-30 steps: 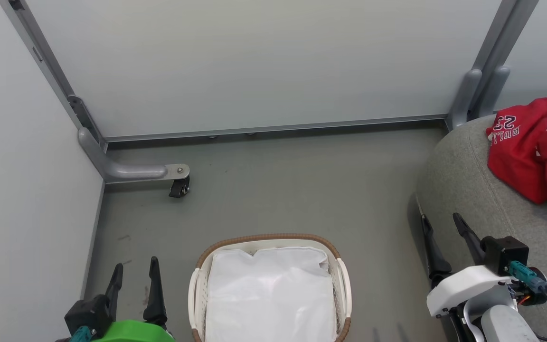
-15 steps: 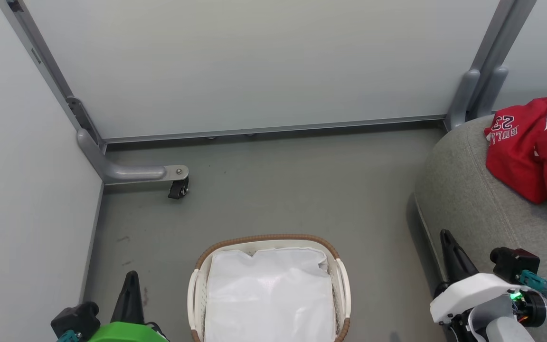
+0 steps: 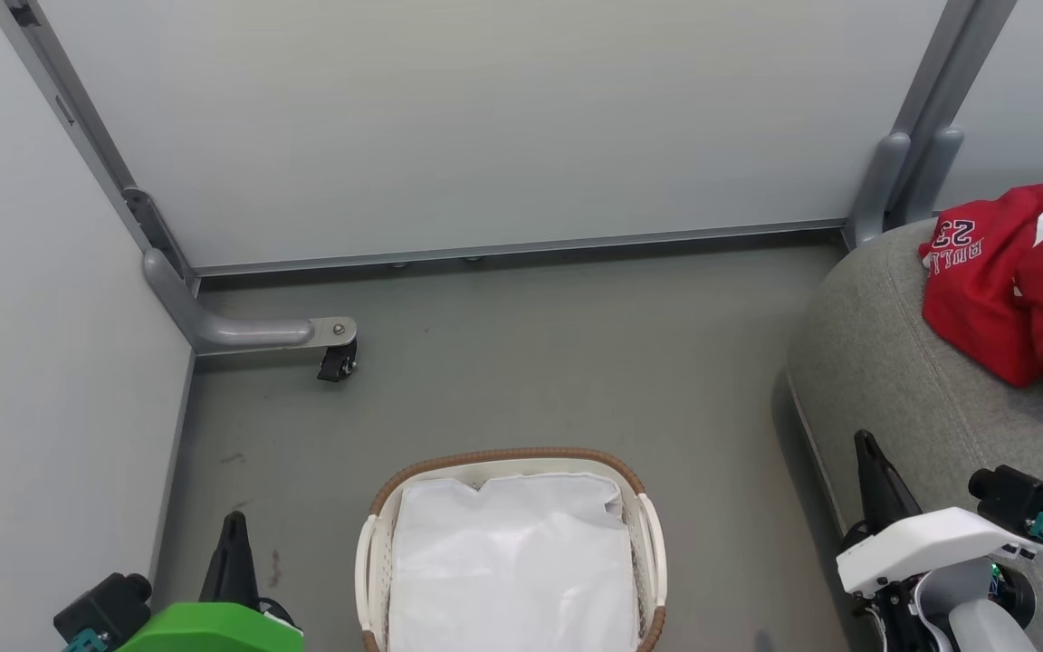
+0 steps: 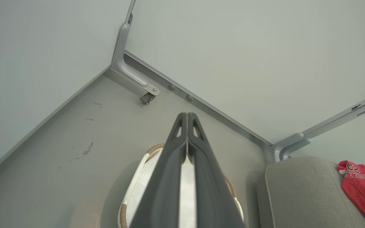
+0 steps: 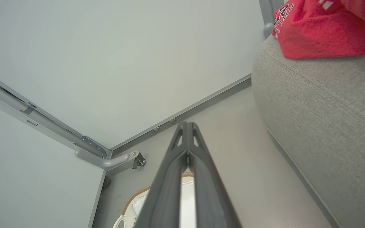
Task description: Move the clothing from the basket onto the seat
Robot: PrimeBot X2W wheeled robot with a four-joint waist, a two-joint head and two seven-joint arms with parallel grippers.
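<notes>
**The red clothing [image 3: 1015, 281] lay on the grey seat [image 3: 893, 380], and both claws were clenched tight.**

The clothing sat in a heap on top of the seat, off to the robot's right, and its "23" letters showed upside down in the head view. The basket [image 3: 505, 455] stood on the floor [image 3: 531, 362] right in front of the robot, well apart from the clothing. A white liner [image 3: 512, 561] lay inside it. The left claw [image 4: 187, 116] was low on the left, near the basket, with its two fingers pressed together and nothing between them. The right claw [image 5: 187, 125] was beside the front of the seat, and its fingers were pressed together the same way. A little black wheel [image 3: 337, 364] on a grey metal leg stood in the corner by the wall [image 3: 485, 118].
</notes>
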